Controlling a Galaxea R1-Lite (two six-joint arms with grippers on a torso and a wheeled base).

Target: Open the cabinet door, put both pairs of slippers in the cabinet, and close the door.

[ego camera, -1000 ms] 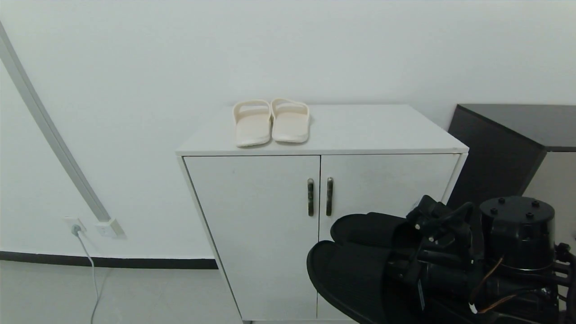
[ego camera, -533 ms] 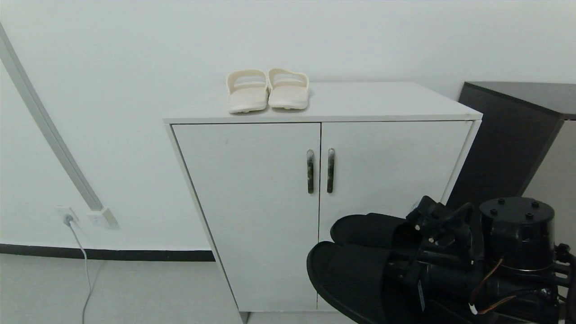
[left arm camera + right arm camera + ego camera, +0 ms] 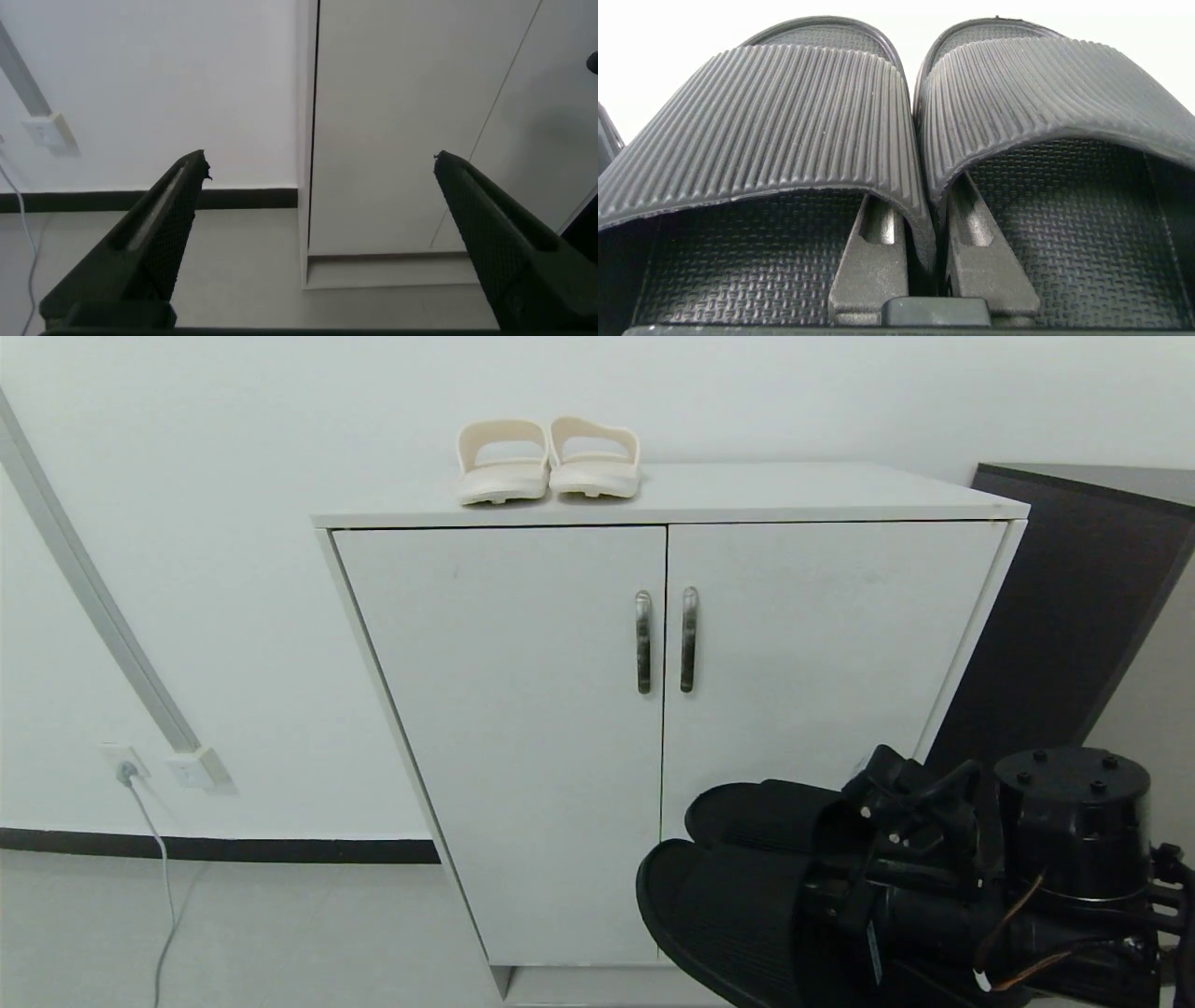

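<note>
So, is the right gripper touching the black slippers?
Touching. The right wrist view shows the right gripper clamping the black slippers together, one finger inside each, against their adjoining walls.

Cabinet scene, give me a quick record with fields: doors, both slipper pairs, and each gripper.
doors: both cabinet doors shut
cream slippers: side by side on the cabinet top
black slippers: held together, low in front of the cabinet
right gripper: jaws shut on the black slippers' adjoining sides
left gripper: jaws open, holding nothing, aimed at the cabinet's base
</note>
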